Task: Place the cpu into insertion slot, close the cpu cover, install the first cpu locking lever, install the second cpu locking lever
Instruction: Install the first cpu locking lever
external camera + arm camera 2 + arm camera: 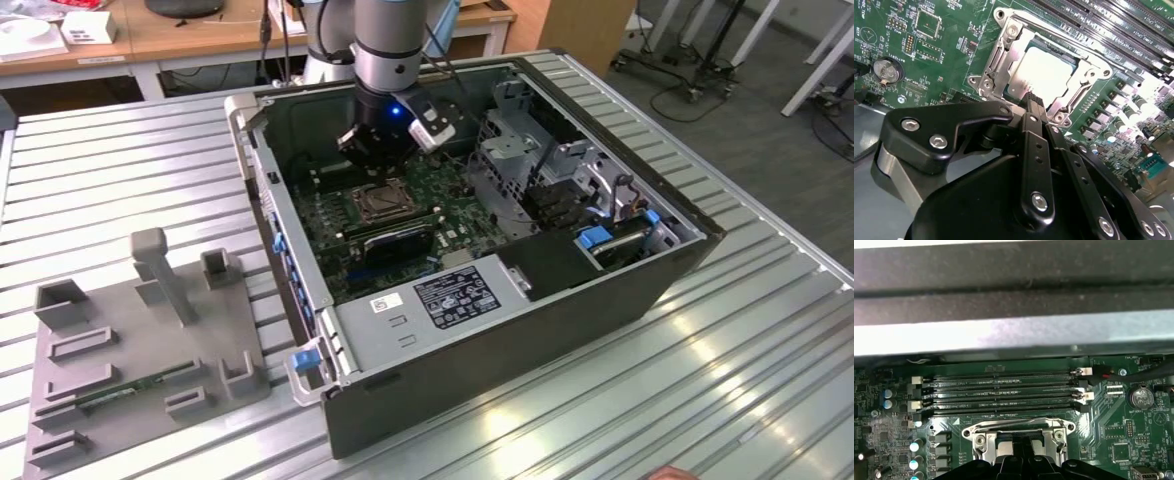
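The cpu point(1046, 75) lies flat in the insertion slot point(378, 203), its pale silvery face showing through the cut-out of the cpu cover point(999, 57). The cover frame lies down around the chip. My gripper point(1033, 102) hangs just above the socket's near edge inside the open computer case, black fingers point(1030, 150) pressed together with nothing seen between them. In the first wrist view the gripper point(1022, 454) sits over the cover point(1019, 426). I cannot tell how the locking levers stand.
Long black memory slots point(1004, 390) run beside the socket, with the case wall point(1014, 335) beyond them. A coin battery point(888, 71) sits on the green motherboard. A drive cage point(514, 150) and power supply point(441, 295) crowd the case. A grey fixture point(147, 330) lies on the exterior view's left.
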